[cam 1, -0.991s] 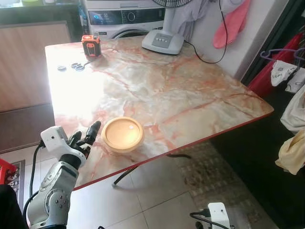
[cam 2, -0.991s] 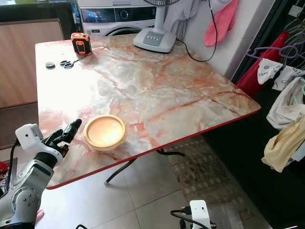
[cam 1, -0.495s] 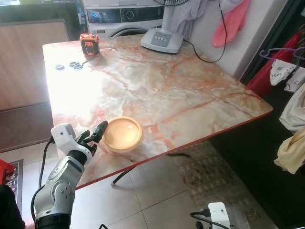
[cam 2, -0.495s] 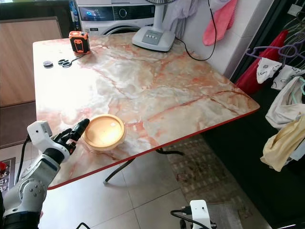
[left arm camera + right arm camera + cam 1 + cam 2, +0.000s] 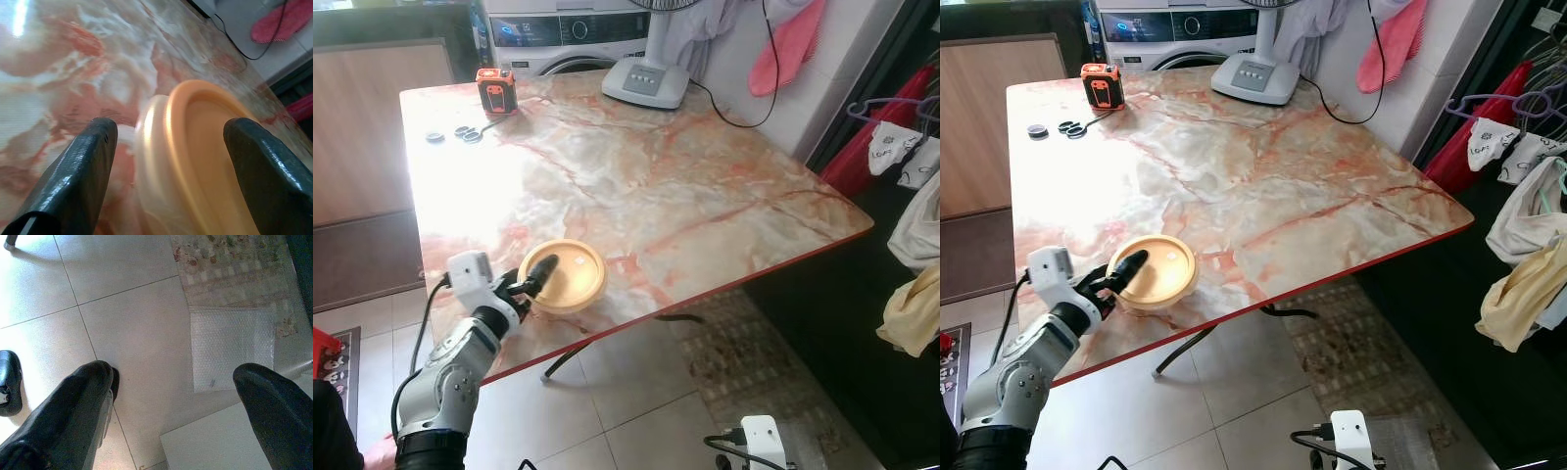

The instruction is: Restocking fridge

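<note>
- The fan [image 5: 651, 59] is cut off at the top edge above its base.
- The small dark items [image 5: 462, 133] on the table [image 5: 705, 186] are too small to identify.
- The left end effector [image 5: 530, 282] partly hides the container [image 5: 570, 274] rim.

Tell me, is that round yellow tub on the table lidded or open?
Lidded. The tub shows a flat orange lid with a raised rim; its contents are hidden. The left gripper straddles its edge, fingers open.

head stereo: down at table [image 5: 705, 196] | wrists: close-up, floor [image 5: 137, 333]
</note>
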Available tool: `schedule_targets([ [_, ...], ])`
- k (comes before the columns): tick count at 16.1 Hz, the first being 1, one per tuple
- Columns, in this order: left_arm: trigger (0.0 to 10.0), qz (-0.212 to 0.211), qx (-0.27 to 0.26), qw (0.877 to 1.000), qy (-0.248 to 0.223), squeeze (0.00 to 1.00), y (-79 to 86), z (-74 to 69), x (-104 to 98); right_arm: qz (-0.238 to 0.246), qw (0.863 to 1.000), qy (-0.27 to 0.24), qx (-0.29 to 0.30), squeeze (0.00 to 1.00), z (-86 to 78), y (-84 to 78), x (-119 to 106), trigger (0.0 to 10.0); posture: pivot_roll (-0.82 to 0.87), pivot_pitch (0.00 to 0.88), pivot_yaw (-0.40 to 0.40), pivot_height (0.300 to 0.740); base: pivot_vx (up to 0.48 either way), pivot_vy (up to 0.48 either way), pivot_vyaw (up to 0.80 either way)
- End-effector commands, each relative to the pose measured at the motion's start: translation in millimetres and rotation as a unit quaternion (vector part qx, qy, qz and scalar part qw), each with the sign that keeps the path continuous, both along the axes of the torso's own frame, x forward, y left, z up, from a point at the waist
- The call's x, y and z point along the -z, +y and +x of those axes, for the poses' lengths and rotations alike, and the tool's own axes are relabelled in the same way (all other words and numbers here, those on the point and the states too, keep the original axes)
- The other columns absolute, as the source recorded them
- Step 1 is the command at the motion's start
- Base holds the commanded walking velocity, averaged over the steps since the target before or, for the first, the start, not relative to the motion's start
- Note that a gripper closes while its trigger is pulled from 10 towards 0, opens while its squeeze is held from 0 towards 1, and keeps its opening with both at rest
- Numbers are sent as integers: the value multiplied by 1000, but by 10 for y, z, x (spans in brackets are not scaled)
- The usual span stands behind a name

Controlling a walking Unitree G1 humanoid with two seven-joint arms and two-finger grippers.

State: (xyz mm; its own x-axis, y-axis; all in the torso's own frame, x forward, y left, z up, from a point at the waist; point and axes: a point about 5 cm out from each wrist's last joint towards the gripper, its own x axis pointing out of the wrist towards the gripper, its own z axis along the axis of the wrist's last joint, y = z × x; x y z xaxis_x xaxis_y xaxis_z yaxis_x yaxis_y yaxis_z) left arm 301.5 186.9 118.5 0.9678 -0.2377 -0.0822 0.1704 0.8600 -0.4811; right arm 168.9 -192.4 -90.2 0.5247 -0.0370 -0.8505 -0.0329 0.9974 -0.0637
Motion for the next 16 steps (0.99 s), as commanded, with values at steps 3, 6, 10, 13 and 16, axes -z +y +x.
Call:
schedule_targets([
  [3,10000,16,18,1000,17,0,-35,26,56,-2,1000,3,5,0,-19,-33,4,10000,41,59,-113,740,0,0,0],
  [6,10000,20,20,999,21,0,-33,36,67,-2,1000,3,6,0,-17,-28,4,10000,41,56,-111,740,0,0,0],
  [10,10000,20,17,999,26,0,-15,56,85,-2,1000,2,6,0,-9,-28,1,10000,43,61,-113,740,0,0,0],
  [13,10000,24,22,999,25,0,-33,91,82,-2,1000,2,7,0,-8,-29,0,10000,41,64,-114,740,0,0,0],
  [16,10000,38,36,998,22,0,-64,110,65,-2,1000,3,7,0,-10,-33,1,10000,40,67,-114,740,0,0,0],
])
